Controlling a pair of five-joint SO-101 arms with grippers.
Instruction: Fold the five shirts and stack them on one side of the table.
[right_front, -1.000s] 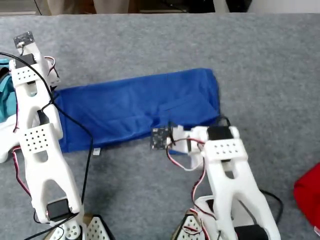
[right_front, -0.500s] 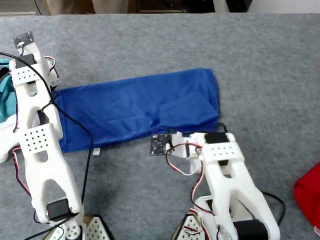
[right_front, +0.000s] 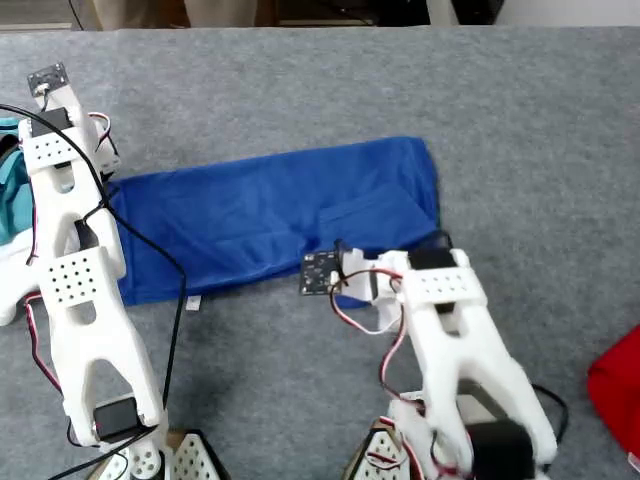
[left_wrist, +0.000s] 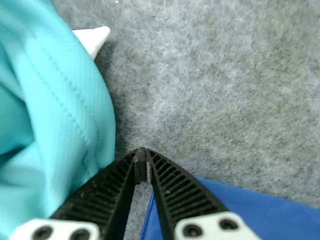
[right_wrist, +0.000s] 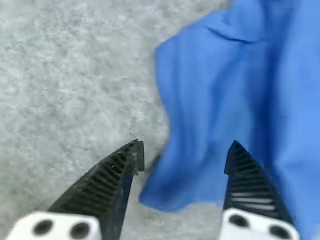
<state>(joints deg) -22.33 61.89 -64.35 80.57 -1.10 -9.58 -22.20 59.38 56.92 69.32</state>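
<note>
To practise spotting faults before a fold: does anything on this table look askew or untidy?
The blue shirt lies slanted across the table, not square to its edge, and its near edge buckles into a loose flap between the open right jaws.

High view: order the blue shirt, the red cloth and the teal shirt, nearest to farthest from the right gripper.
1. blue shirt: mid-table, its near edge at the open right gripper.
2. red cloth: far right, toward the front.
3. teal shirt: far left.
</note>
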